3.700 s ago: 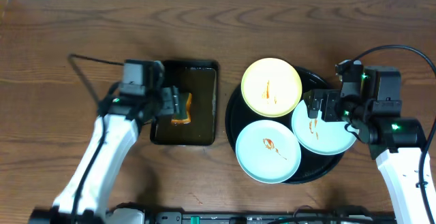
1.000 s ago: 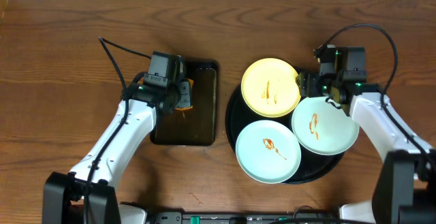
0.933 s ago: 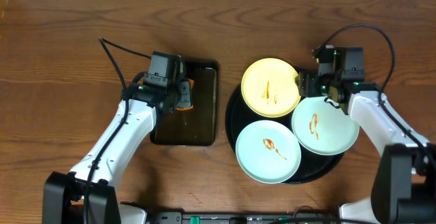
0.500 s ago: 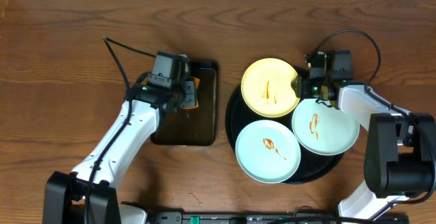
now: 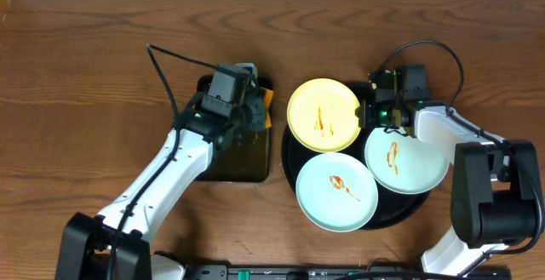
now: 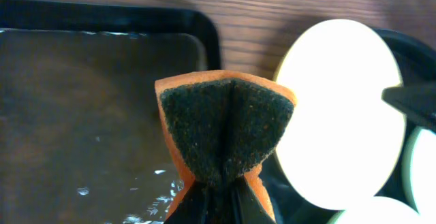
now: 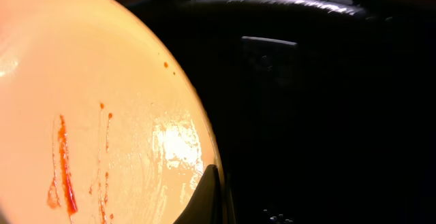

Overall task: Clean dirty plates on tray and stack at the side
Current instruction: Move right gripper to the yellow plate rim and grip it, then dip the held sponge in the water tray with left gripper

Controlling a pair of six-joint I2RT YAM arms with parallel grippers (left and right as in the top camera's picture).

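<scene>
A pale yellow plate [image 5: 322, 116] streaked with orange-red sauce lies tilted over the left rim of the round black tray [image 5: 381, 218]. My right gripper [image 5: 366, 115] is shut on that plate's right rim; in the right wrist view the fingers [image 7: 208, 195] pinch the plate [image 7: 88, 108] edge. Two mint-white plates [image 5: 336, 191] [image 5: 407, 157], each with a sauce smear, rest on the tray. My left gripper [image 5: 249, 110] is shut on an orange sponge [image 6: 225, 125] with a dark scouring face, just left of the yellow plate [image 6: 337, 115].
A rectangular black tray [image 5: 228, 157] holding water lies under the left gripper, left of the round tray. Bare wooden table [image 5: 85, 76] surrounds both trays. A cable loops above each arm.
The right gripper closed on the yellow plate's rim and the plate shifted left, over the tray's edge. The left arm carried the sponge rightward toward that plate.
</scene>
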